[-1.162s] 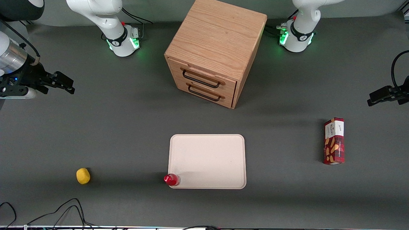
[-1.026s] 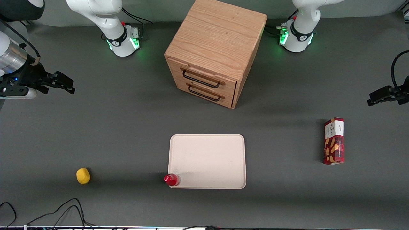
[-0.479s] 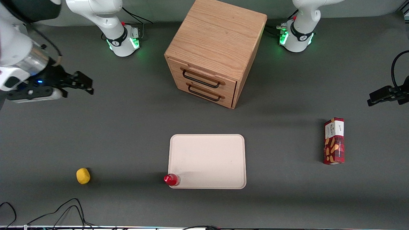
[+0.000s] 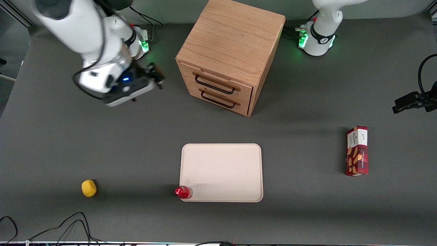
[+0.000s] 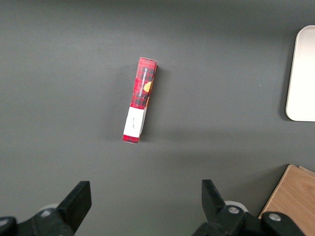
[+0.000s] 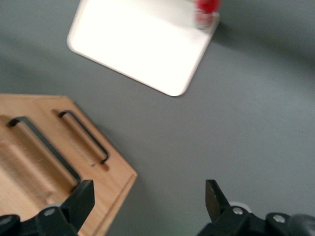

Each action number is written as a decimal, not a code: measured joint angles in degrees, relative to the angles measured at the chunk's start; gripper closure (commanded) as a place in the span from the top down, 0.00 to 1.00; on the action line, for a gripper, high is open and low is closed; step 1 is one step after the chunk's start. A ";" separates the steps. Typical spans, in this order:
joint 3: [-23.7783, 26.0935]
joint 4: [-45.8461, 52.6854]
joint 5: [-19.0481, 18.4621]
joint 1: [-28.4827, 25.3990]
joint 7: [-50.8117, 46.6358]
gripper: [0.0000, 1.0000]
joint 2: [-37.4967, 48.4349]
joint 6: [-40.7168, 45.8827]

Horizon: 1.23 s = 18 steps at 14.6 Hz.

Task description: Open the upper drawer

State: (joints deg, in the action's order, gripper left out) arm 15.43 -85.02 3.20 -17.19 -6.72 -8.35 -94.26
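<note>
We have not begun the pull. The upper drawer (image 4: 216, 83) sits flush in the cabinet (image 4: 232, 44), above the lower drawer (image 4: 218, 98), its black handle (image 4: 214, 85) untouched. Our claw (image 4: 157, 78) hangs above the tabletop (image 4: 136, 136) beside the cabinet, toward the working arm's end, fingers (image 6: 82, 199) spread wide and holding nothing. Left to do, as we judge it: reach the handle, close on it, and draw the drawer out.
</note>
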 measured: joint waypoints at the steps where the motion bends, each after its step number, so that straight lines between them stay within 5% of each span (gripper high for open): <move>1: 2.32 1.21 0.01 -0.55 0.00 1.00 -1.40 -0.01; 6: 10.01 5.85 0.00 -3.16 5.57 1.00 -8.00 -0.10; 10: 10.22 6.51 0.00 -3.06 20.63 1.00 -10.26 -0.10; 18: 10.51 4.61 -0.24 -3.15 26.17 1.00 -13.18 -3.51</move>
State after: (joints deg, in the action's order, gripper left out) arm 25.95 -80.40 2.96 -20.34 19.44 -21.53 -97.77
